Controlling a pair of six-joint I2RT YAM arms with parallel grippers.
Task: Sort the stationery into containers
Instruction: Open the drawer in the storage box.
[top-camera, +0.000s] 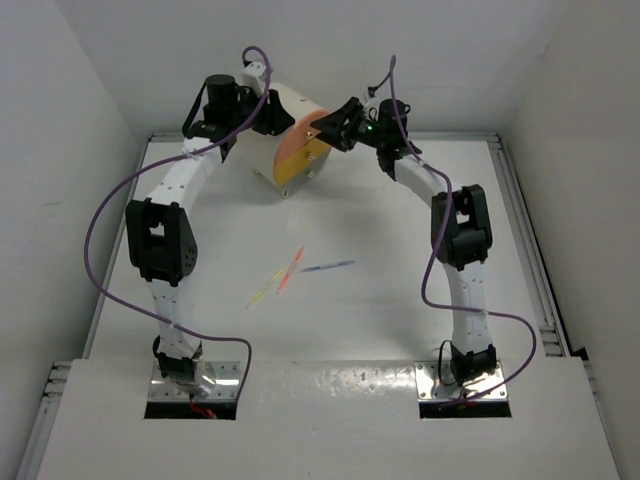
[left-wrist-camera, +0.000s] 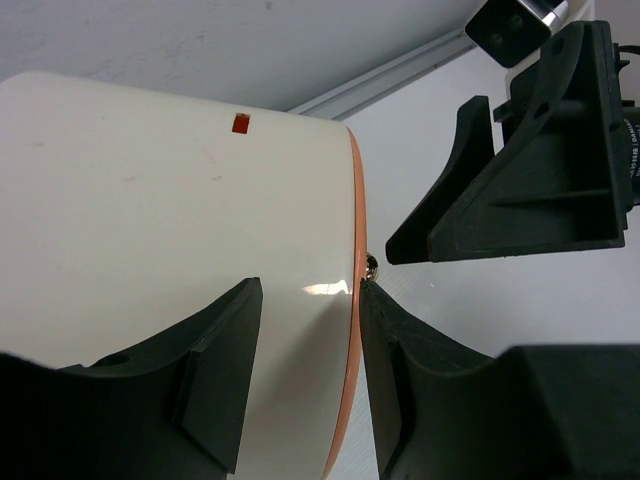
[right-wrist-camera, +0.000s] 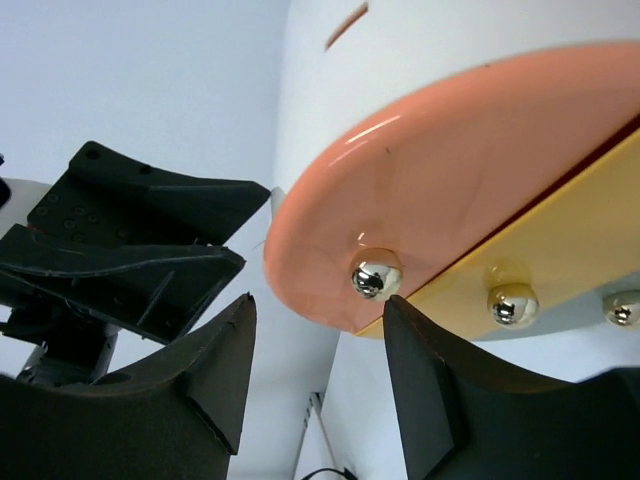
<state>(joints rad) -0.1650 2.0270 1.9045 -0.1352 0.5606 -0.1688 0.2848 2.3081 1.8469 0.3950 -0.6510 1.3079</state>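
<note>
The cream-white round cabinet (top-camera: 278, 135) stands at the back of the table, its pink-peach drawer (top-camera: 299, 138) above its yellow-orange drawer (top-camera: 306, 164). My left gripper (top-camera: 268, 112) is partly closed. In the left wrist view it (left-wrist-camera: 308, 288) straddles the cabinet's front rim (left-wrist-camera: 357, 240), one finger over the cream body (left-wrist-camera: 170, 200) and one in front of the drawer face. My right gripper (top-camera: 336, 126) is open at the pink drawer's small metal knob (right-wrist-camera: 376, 278), which sits just off its right fingertip (right-wrist-camera: 395, 310). A pink pen (top-camera: 291, 268), a yellow pen (top-camera: 262, 292) and a blue pen (top-camera: 327, 266) lie mid-table. No highlighters show.
The yellow drawer (right-wrist-camera: 570, 245) carries one knob too (right-wrist-camera: 512, 304). White walls enclose the table (top-camera: 400, 230) on the left, back and right. Purple cables (top-camera: 105, 215) loop beside both arms. The two grippers are close to each other at the cabinet front.
</note>
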